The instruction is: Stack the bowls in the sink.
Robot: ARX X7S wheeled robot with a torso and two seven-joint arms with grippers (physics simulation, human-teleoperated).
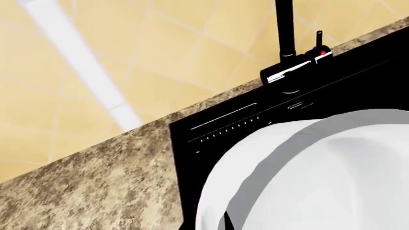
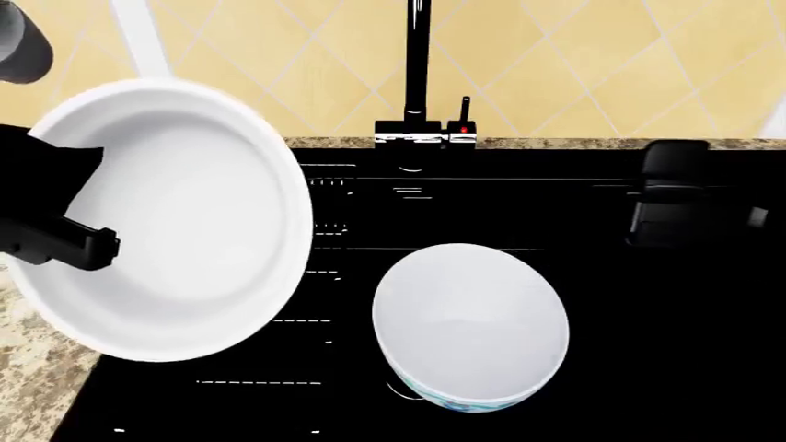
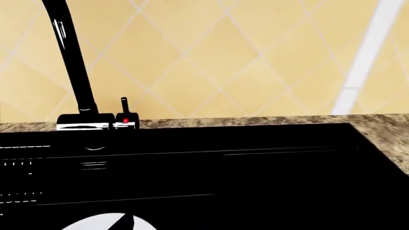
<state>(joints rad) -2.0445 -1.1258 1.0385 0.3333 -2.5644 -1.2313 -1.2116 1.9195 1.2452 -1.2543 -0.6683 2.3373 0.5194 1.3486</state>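
Left wrist view: plain white bowl (image 1: pixel 307 177) fills the near field, rim to lens, over the black sink (image 1: pixel 211 129). One tap (image 1: pixel 286 28) with chrome base on the sink's far edge. Speckled granite bench (image 1: pixel 96 182) beside the basin; yellow diamond-tiled wall (image 1: pixel 160 52) behind, crossed by one white strip.

Head view: two bowls counted. Plain white bowl (image 2: pixel 166 216) held up at upper left, tilted, the left end effector (image 2: pixel 68 241) clamped on its rim. Floral-banded bowl (image 2: pixel 470 324) sits upright in the sink (image 2: pixel 664 350), near its centre, apart from the held one. Right end effector (image 2: pixel 673 198) hangs over the basin's right side; fingers dark against black, cannot tell whether apart or together. White ribbed drainer lines at left.

Right wrist view: sink interior, one tap (image 3: pixel 70 67), a sliver of white bowl (image 3: pixel 105 223) at the frame's edge. Bench strip, tiled wall.
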